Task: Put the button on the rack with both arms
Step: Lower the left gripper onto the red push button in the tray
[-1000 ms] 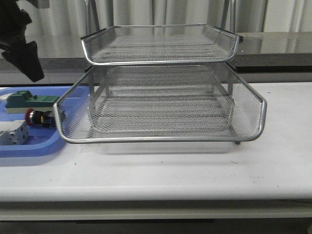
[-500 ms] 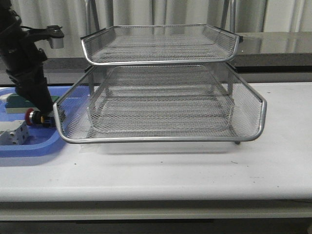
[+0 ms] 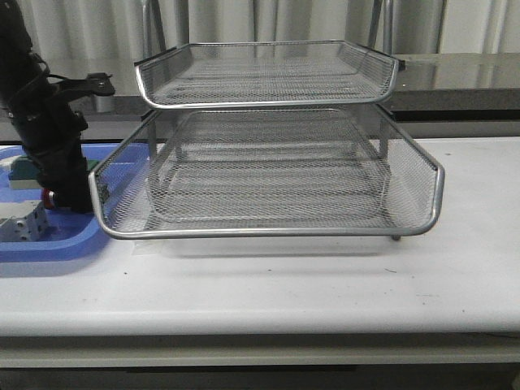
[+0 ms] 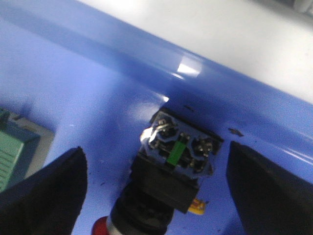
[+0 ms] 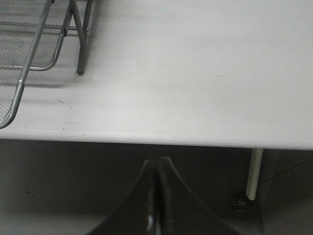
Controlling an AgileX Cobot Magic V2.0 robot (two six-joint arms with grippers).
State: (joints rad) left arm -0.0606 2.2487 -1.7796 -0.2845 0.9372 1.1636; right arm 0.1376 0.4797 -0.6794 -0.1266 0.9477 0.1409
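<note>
Left gripper (image 4: 154, 188) fingers wide apart astride the button (image 4: 168, 171); centre them, then close squarely.

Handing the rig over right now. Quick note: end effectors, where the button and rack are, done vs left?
Left end effector: open, down in the blue tray, fingers either side of the button; not closed on it yet.
Right end effector: shut, empty, hanging off the table's front edge, near the rack's right side.
Button: lying in the blue tray, red cap just visible beside the left arm in the front view.
Rack: mid-table, visible tiers empty.
Done: approach to the button.
Left: grasp, lift, place on the rack; the right arm has no part so far.
</note>
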